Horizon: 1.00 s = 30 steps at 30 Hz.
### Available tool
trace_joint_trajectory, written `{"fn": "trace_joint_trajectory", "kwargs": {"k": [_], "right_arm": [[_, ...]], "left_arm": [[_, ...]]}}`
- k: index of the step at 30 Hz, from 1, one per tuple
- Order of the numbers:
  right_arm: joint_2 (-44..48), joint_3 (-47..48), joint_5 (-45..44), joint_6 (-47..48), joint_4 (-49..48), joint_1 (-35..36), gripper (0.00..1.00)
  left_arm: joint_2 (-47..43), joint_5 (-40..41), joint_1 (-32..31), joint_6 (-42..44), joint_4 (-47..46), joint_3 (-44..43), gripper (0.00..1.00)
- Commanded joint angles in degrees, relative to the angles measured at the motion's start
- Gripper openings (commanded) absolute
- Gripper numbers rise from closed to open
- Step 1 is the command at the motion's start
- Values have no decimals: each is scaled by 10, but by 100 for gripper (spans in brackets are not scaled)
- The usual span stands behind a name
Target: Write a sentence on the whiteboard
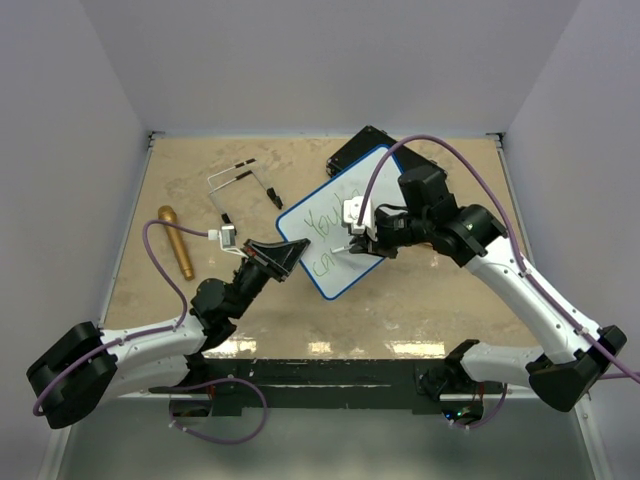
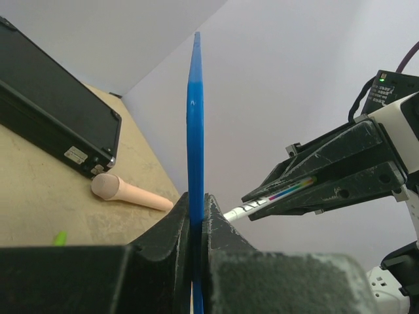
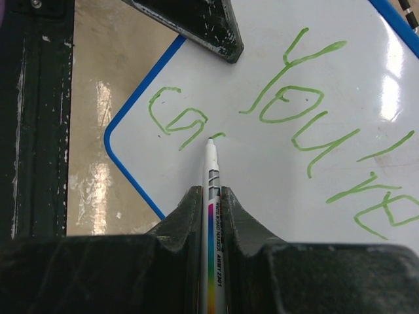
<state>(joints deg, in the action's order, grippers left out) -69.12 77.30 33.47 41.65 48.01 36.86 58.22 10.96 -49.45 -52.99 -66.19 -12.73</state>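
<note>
The whiteboard (image 1: 340, 225), white with a thin blue rim, is held tilted above the table's middle. My left gripper (image 1: 290, 250) is shut on its left edge; the left wrist view shows the blue rim (image 2: 194, 131) edge-on between the jaws. My right gripper (image 1: 358, 238) is shut on a white whiteboard marker (image 3: 213, 190) with a rainbow stripe. Its tip touches the board. The sentence (image 3: 314, 124) in green reads "You're" on one line, and "ca" with the start of another letter (image 3: 180, 118) on the second line. The marker tip rests at the end of that stroke.
A black case (image 1: 352, 150) lies under the board's far corner, also in the left wrist view (image 2: 52, 104). A wooden peg-like handle (image 1: 176, 240) lies at the left; it shows as a golden-brown stick (image 2: 131, 193). A wire stand (image 1: 240, 190) sits at the back left.
</note>
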Motion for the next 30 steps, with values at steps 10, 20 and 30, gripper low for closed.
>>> {"fn": "trace_joint_trajectory", "kwargs": {"k": [10, 20, 30], "right_arm": [[7, -26, -13, 38, 38, 8, 0], [2, 10, 13, 33, 43, 8, 0], [-29, 63, 4, -3, 13, 7, 0]], "left_arm": [[-34, 16, 10, 0, -107, -38, 0], [-30, 15, 11, -2, -104, -32, 0], [-22, 5, 11, -14, -111, -23, 0]]}}
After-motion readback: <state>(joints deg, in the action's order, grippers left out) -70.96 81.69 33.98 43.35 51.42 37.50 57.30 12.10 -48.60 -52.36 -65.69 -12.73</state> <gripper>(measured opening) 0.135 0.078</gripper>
